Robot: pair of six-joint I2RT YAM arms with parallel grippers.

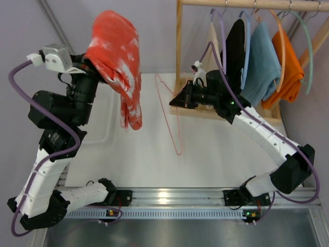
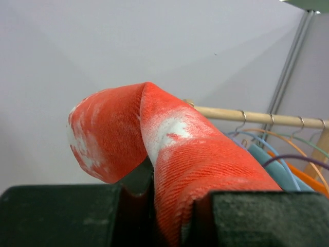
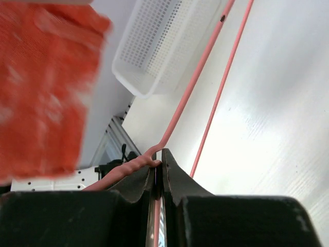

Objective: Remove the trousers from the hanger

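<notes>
Above the white table [image 1: 216, 149], the left gripper [image 2: 169, 206] is clamped on a fold of the trousers [image 1: 115, 51], held high and left of the hanger [image 1: 172, 118]. The right gripper [image 3: 160, 175] is pinched tight on the hanger's wire beside the rack [image 1: 180, 51]. The bunched cloth could slip from that small pinch, or its dangling hem could swing right and snag the wire again.
</notes>
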